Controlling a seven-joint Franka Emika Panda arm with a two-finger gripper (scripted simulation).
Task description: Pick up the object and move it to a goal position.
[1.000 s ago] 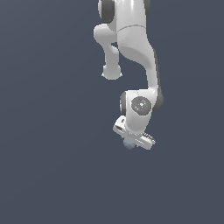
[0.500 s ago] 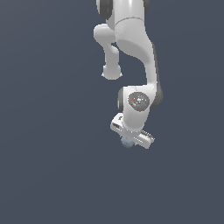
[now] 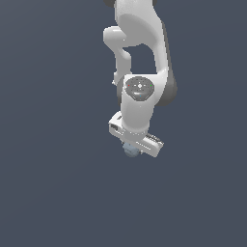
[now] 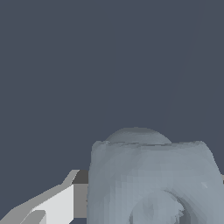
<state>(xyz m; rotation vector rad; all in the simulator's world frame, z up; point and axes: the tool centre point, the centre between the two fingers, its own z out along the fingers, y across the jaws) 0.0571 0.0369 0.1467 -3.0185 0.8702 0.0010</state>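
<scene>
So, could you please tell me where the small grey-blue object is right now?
In the exterior view the object peeks out just under the gripper, near the picture's middle; in the wrist view it fills the foreground beside a finger.

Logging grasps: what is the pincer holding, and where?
The pale grey-blue lump, gripped at its sides by the pincer; one finger shows beside it.

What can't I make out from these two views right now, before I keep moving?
- Jaws' grip: in the exterior view the hand covers the gripper; only a sliver of the object shows.
- Second finger: in the wrist view the object fills the frame and hides it; one finger shows.
- Object's lower part: cut off by the wrist view's edge.
- Goal position: no marker visible.
</scene>
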